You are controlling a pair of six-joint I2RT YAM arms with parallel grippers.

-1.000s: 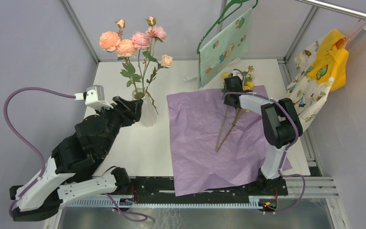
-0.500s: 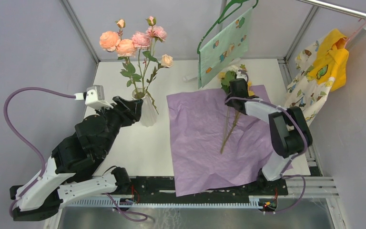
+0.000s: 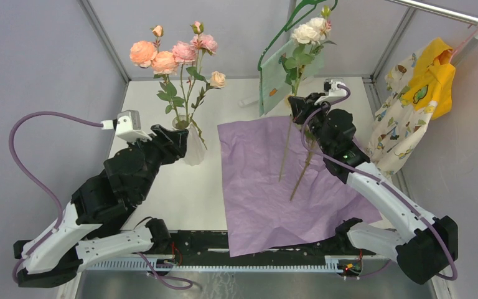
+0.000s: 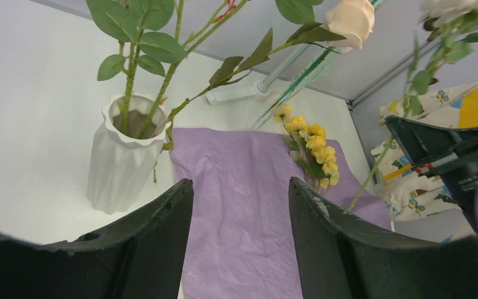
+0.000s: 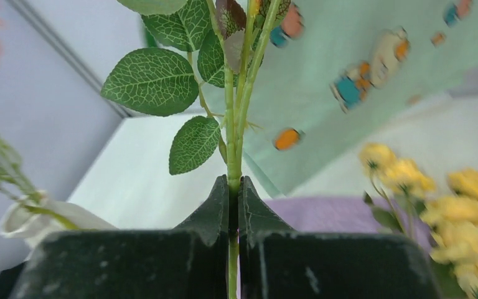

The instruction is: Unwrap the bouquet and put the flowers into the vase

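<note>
- Top view: right gripper is raised over the far edge of the purple paper, jaws pressed together on the stem of the cream-white spray. The blooms stand above the jaws and the bare stem hangs below them, over the paper.
- Top view: the stem of the yellow spray lies on the paper, near the hanging stem. Its blooms are hidden behind the gripper.
- Top view: vase stands upright on the table, left of the paper, with the pink and peach roses in it. Left gripper is just beside the vase; contact cannot be told.
- Left wrist: left gripper has its jaws spread, nothing between them but the paper beyond. The vase sits outside the gap, left of the left finger. The yellow spray lies on the paper's far part.
- Left wrist: small print on the right arm's casing is too small to read.
- Right wrist: right gripper pinches the green stem dead centre between the fingertips, leaves just above. The mint-green cloth behind shows printed figures, blurred. Yellow spray at right.
</note>
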